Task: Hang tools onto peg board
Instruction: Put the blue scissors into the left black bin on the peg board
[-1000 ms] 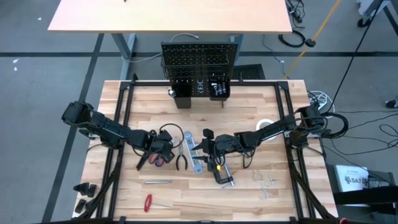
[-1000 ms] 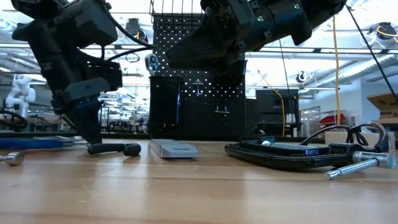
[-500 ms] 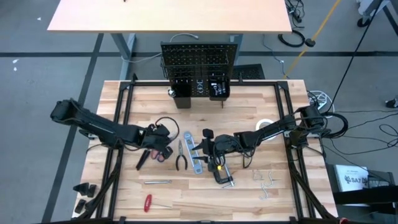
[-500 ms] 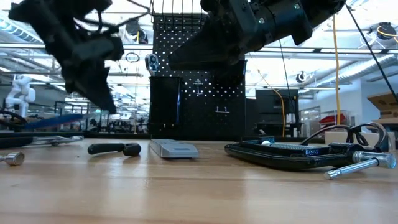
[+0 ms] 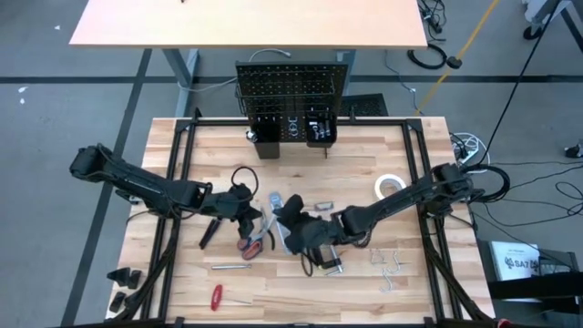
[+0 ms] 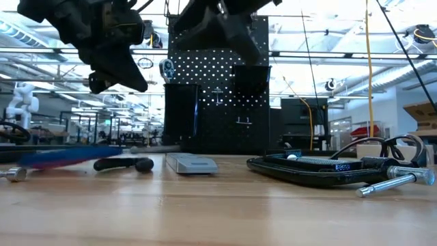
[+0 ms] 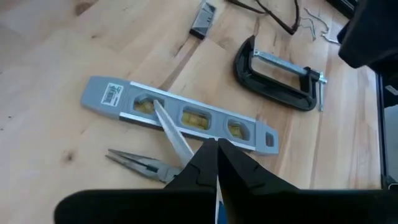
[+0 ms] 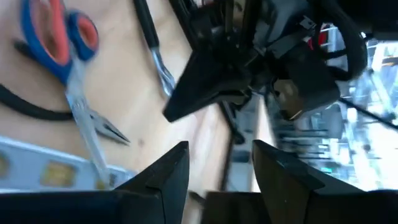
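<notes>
The left end effector (image 7: 216,163), fingers pressed together and empty, hovers just above the scissors (image 5: 253,239), while the right end effector (image 8: 214,163) waits open nearby, leaving the peg board (image 5: 293,100) well beyond both.

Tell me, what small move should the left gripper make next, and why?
Probably open its fingers: the left gripper is shut and seems empty, while the scissors lie flat on the table below it.

Scissors (image 5: 253,240) with red-and-blue handles are laid flat, blades across the grey level (image 7: 180,114), beside pliers (image 7: 144,165). Black C-clamp (image 7: 277,81) is flat nearby. Black peg board (image 5: 291,96) is upright at the table's far edge.
</notes>
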Controlling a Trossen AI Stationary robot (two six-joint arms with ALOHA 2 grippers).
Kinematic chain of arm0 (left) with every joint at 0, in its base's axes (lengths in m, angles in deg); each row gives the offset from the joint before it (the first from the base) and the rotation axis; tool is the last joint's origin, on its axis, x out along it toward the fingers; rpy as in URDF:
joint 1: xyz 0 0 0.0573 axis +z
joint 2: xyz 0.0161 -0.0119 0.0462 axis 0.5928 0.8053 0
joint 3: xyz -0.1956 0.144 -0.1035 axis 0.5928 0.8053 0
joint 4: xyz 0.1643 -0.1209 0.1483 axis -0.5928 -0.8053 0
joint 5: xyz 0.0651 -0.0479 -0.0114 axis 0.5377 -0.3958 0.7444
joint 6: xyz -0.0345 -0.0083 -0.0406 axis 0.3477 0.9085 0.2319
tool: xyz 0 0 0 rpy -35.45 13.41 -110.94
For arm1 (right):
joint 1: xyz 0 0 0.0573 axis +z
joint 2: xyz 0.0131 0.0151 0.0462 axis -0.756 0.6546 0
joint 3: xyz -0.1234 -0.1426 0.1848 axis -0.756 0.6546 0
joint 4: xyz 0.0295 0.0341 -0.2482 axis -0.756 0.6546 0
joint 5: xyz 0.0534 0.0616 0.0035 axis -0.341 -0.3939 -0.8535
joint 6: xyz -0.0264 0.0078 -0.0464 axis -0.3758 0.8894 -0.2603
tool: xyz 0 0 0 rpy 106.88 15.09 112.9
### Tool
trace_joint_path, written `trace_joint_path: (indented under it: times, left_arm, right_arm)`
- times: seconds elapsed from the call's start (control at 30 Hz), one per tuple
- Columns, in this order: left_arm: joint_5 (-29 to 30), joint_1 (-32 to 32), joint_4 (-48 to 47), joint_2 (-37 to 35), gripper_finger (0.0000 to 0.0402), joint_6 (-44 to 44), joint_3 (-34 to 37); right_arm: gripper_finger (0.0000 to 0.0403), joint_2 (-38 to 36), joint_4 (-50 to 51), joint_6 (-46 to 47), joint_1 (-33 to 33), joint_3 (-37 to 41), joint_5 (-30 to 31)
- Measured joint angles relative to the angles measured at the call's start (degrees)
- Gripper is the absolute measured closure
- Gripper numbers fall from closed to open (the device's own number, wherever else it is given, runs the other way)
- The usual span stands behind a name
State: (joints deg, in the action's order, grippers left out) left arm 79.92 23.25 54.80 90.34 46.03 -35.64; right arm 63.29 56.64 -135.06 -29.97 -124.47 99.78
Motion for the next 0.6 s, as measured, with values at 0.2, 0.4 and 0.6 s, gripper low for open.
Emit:
trace_joint_path:
  times: [0.2, 0.4, 0.6]
  left_arm:
    - [-2.82, -0.11, -0.76, 0.00, 0.0391, -1.04, 0.15]
    - [-8.90, -1.53, -0.65, 0.35, 0.0389, -0.78, 1.85]
    - [-8.63, -2.80, 0.24, 4.06, 0.0360, 0.26, 2.27]
  right_arm:
    - [0.0236, 3.10, 7.46, 15.64, 0.25, -3.18, -6.96]
    - [0.0236, 3.10, 11.97, 33.35, -1.20, -3.15, -26.83]
    - [0.0236, 3.10, 12.50, 35.47, -1.56, -2.74, -26.33]
